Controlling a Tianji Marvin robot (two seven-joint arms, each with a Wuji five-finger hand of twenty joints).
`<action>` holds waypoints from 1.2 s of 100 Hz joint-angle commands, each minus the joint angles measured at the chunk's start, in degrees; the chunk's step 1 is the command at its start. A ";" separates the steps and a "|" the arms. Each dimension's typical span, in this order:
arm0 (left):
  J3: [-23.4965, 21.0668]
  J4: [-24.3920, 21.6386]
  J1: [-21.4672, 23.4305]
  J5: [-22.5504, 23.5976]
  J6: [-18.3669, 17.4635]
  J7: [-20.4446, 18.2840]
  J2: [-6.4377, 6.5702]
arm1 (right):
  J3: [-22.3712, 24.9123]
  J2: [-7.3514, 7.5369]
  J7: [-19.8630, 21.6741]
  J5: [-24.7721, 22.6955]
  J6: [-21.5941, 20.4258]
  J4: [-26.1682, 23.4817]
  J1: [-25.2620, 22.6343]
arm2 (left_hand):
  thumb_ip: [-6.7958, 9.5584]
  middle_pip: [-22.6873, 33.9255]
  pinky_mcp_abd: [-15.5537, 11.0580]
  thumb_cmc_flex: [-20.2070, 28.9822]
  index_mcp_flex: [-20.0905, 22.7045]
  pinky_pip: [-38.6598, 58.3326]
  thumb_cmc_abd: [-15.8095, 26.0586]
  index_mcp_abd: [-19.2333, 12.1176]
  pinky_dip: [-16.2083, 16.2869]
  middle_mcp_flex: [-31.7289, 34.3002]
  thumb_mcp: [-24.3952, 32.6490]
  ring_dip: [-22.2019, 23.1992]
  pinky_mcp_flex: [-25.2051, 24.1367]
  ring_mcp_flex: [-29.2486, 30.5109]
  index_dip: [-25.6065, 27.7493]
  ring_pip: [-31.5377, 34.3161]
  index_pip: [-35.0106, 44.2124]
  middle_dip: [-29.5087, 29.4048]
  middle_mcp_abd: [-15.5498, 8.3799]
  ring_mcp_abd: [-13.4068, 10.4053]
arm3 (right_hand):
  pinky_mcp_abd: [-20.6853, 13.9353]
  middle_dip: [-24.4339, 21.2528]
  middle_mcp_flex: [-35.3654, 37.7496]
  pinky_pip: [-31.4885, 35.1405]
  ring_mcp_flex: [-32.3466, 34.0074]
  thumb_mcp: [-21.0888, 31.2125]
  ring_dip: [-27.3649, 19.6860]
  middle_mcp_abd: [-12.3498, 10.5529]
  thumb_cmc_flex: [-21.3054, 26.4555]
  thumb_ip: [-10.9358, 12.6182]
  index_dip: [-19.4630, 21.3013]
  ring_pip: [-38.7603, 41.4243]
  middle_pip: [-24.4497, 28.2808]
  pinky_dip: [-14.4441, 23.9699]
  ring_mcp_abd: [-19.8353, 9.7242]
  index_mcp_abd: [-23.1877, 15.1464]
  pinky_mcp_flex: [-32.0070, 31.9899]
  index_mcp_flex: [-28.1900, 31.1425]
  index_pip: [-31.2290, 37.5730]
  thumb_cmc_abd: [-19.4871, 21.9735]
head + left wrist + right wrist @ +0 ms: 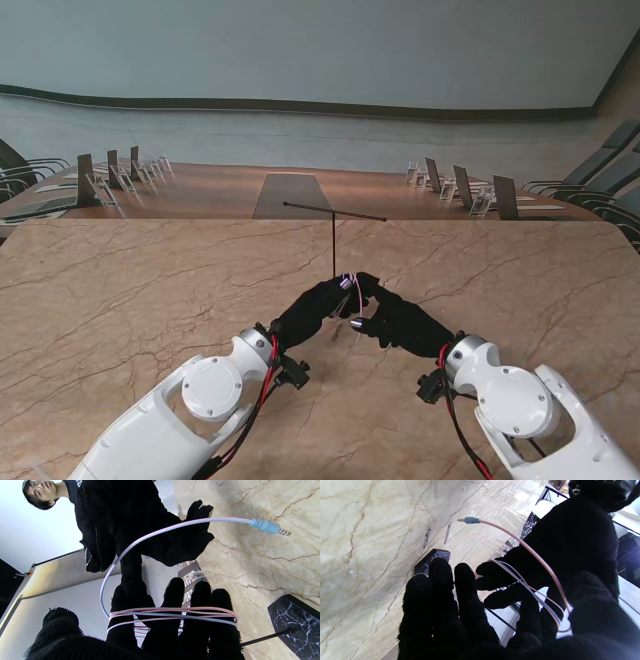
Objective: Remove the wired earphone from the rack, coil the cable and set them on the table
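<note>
1. Marble table (120,300) lay under everything: one beige, veined slab, with two black-gloved hands meeting near its centre, close to me.
2. One left hand (318,308) reached in from seven o'clock, and one right hand (398,320) came in from five o'clock; their fingertips touched over the table.
3. One earphone cable (172,613), pink and pale blue, was off the rack and wound around the left hand's four fingers (203,597); I counted roughly three or four turns, packed too tight to be sure.
4. Those left fingers stood straight and side by side, serving as the spool with the coil around them; the thumb sat apart.
5. One loose tail of cable arced out from the coil across the right hand to a single light-blue plug (268,527), hanging free over the marble.
6. Right hand did not pinch that tail, in the right wrist view, while its fingers (440,580) stayed extended.
7. One rack (334,232), a thin black T-shaped stand on a dark base, stood at twelve o'clock just beyond the hands, its crossbar bare.
8. Earbuds themselves: I could not make them out.
</note>
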 commanded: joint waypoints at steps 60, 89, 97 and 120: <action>1.17 -0.25 0.38 0.64 1.81 -0.12 -0.55 | -6.00 -2.32 -4.43 7.83 -4.11 3.71 3.84 | -0.30 -1.23 2.21 -0.05 2.28 -5.11 0.34 -1.87 -2.16 -1.95 -1.13 -1.12 -3.80 -2.86 0.12 -2.27 1.23 -1.05 -2.21 -2.78 | 0.81 6.89 8.94 13.28 16.19 0.11 5.03 1.67 8.51 -1.65 14.53 18.92 16.41 9.68 5.82 -3.09 17.56 6.95 22.95 -1.21; 1.32 -0.27 0.41 1.00 2.12 0.45 -0.69 | -7.53 -2.86 -6.01 9.83 -5.25 4.29 4.32 | -0.35 -1.45 0.91 -0.03 1.67 -7.11 0.38 -1.78 -3.10 -3.82 -1.21 -1.28 -6.23 -4.96 -0.03 -3.98 0.96 -0.57 -3.86 -4.59 | -1.26 12.17 17.04 23.92 28.14 8.32 4.92 0.07 8.26 -3.12 12.33 28.11 21.42 4.30 2.63 0.55 32.94 9.23 25.31 -6.01; 1.48 -0.30 0.34 0.90 2.18 0.36 -0.70 | -8.27 -3.05 -6.71 9.48 -4.85 4.73 4.80 | -0.34 -1.79 0.31 0.00 1.58 -8.25 0.37 -1.67 -3.53 -4.56 -1.18 -1.54 -6.95 -5.77 -0.07 -4.89 0.94 -0.67 -4.09 -5.25 | -2.10 12.94 18.41 25.75 30.00 9.58 4.23 -0.81 10.20 -4.24 11.28 29.57 22.14 2.12 1.56 1.25 35.49 9.33 27.29 -6.98; 1.58 -0.44 0.29 0.87 2.52 -0.17 -0.56 | -10.01 -4.04 -8.96 11.98 -3.56 6.06 6.39 | -0.33 -2.70 -0.98 -0.15 1.20 -11.63 0.45 -0.88 -4.17 -6.33 -1.14 -2.32 -8.32 -7.50 -0.29 -7.41 0.73 -1.11 -4.81 -7.05 | -4.43 14.41 23.16 32.48 37.53 13.53 1.71 -2.97 12.82 -5.31 11.51 33.57 25.11 -5.75 -1.68 9.71 45.41 10.39 40.93 -9.95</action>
